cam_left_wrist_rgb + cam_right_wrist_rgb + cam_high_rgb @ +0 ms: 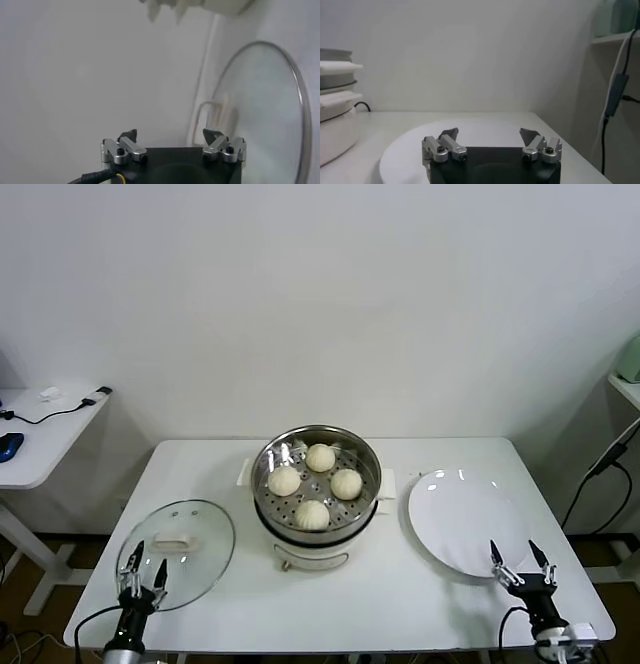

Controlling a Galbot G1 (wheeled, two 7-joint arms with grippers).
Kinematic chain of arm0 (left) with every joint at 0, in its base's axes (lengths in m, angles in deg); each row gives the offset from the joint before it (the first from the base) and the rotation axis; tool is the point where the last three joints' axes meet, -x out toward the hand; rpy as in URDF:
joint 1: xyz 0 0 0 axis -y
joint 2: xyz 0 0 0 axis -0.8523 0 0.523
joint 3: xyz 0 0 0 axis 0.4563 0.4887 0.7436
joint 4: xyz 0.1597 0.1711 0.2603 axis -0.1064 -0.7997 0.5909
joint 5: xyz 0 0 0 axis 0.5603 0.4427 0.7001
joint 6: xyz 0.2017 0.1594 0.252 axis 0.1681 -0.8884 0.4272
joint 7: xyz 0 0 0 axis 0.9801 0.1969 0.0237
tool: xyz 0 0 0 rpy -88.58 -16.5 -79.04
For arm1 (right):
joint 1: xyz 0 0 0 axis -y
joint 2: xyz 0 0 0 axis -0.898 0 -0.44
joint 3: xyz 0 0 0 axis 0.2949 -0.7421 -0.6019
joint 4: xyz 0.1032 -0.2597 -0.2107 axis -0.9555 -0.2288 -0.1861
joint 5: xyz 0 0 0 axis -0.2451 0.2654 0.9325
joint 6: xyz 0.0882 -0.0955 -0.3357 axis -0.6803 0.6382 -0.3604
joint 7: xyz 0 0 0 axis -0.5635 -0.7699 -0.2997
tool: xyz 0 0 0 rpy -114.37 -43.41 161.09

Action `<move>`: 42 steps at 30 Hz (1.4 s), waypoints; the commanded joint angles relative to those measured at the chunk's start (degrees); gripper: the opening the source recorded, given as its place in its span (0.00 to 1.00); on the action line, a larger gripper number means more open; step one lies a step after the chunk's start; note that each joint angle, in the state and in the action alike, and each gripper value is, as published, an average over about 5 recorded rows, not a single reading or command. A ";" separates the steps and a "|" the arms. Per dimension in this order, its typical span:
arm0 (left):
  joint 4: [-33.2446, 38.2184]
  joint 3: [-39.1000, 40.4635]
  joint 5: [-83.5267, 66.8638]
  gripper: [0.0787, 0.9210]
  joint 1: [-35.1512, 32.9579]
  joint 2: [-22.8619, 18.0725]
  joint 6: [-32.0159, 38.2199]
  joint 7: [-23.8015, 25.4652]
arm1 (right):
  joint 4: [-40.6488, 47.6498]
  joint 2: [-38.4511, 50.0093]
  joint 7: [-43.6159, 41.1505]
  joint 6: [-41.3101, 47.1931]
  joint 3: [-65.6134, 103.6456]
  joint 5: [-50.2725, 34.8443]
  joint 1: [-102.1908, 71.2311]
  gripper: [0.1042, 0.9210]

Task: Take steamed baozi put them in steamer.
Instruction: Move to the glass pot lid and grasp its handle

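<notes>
Now: four steamed baozi sit inside steamer at desk centre. Glass lid at 8 o'clock, white plate at 3 o'clock. Left gripper over lid's near edge, jaws open, empty. Right gripper at plate's near edge, jaws open, empty.

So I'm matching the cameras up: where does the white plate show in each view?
Head view: white plate right of the steamer, empty.
Left wrist view: not in it.
Right wrist view: plate just ahead of the right tool.
Shared landmark: the steamer.
</notes>
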 commanded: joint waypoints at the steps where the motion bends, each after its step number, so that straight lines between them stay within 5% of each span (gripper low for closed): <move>1: -4.44 0.40 8.50 0.88 4.14 0.71 -3.77 -0.65 | 0.47 -1.58 0.30 -0.86 0.67 1.04 -1.76 0.88; 30: -9.78 1.65 11.06 0.87 11.21 -0.91 -6.20 0.61 | 2.91 -2.03 -0.04 -2.31 0.41 1.15 -1.31 0.88; 42: -13.53 1.74 13.39 0.49 11.74 -0.38 -5.76 -0.64 | 2.49 -2.87 -0.15 -2.22 0.67 1.35 -1.11 0.88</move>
